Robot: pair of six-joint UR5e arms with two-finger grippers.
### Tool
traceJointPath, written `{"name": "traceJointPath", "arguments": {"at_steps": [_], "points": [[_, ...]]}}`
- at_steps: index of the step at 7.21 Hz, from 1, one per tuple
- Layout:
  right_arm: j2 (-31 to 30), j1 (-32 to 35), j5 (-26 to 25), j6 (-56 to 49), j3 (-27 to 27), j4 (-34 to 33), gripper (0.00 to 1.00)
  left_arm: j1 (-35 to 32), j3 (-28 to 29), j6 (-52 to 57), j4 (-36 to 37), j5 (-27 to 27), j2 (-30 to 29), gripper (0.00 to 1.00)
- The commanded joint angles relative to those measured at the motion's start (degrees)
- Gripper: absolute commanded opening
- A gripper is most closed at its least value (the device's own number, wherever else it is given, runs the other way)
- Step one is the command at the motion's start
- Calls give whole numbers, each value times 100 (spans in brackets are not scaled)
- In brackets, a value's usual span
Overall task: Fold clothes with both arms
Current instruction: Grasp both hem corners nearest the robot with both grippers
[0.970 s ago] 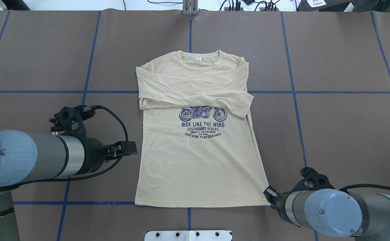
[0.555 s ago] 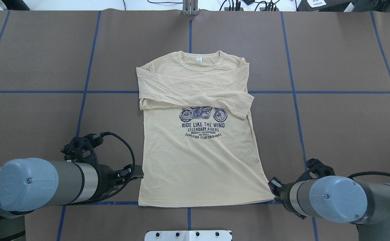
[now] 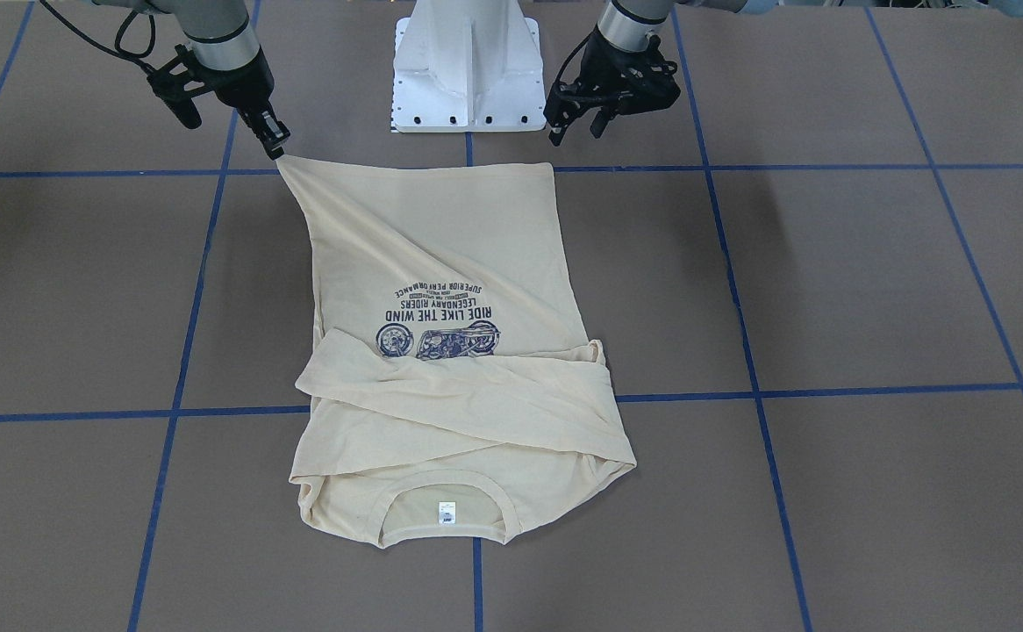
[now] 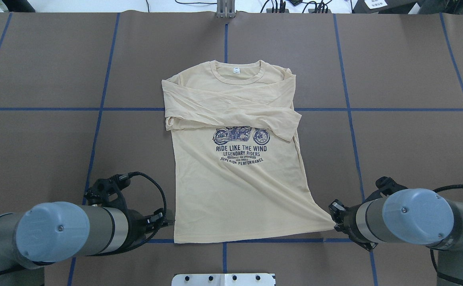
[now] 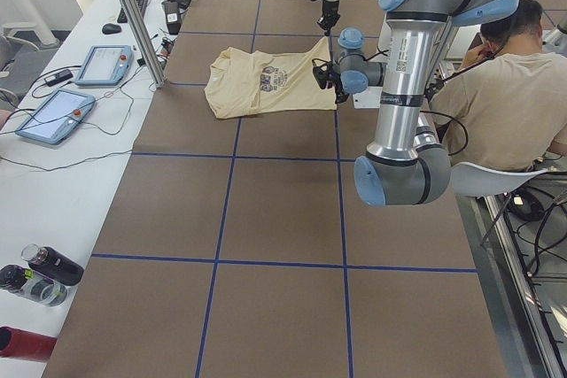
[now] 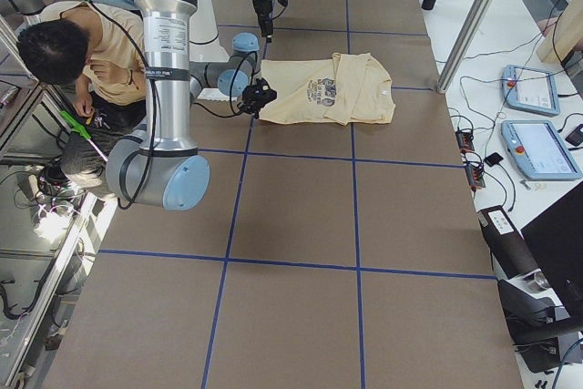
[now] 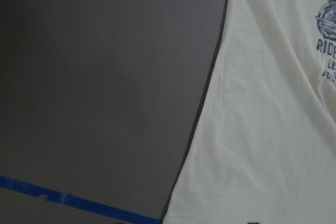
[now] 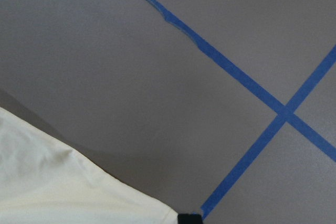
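Since the long-sleeved shirt (image 4: pixel 235 190) looks limp and stretchy, I'd pinch hem corners: right gripper (image 4: pixel 333 219) clamps five o'clock's, left gripper (image 4: pixel 166 221) gapes beside seven o'clock's.

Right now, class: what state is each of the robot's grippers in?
Left gripper: open, holding nothing, poised by one hem corner of the cream shirt.
Right gripper: closed on the cream shirt's other hem corner.

Overhead and front views face each other — both share the shirt (image 4: pixel 235 190).
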Motion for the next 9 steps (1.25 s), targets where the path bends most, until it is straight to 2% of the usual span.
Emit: {"name": "traceJointPath", "arguments": {"at_steps": [1, 2, 9], "points": [[-1, -44, -14, 9, 14, -1, 0, 139, 689, -420, -3, -13, -535, 73], [7, -53, -14, 9, 6, -1, 0, 130, 903, -440, -3, -4, -714, 70], [16, -97, -41, 9, -3, -1, 0, 130, 1116, -440, 23, -4, -654, 61]]}}
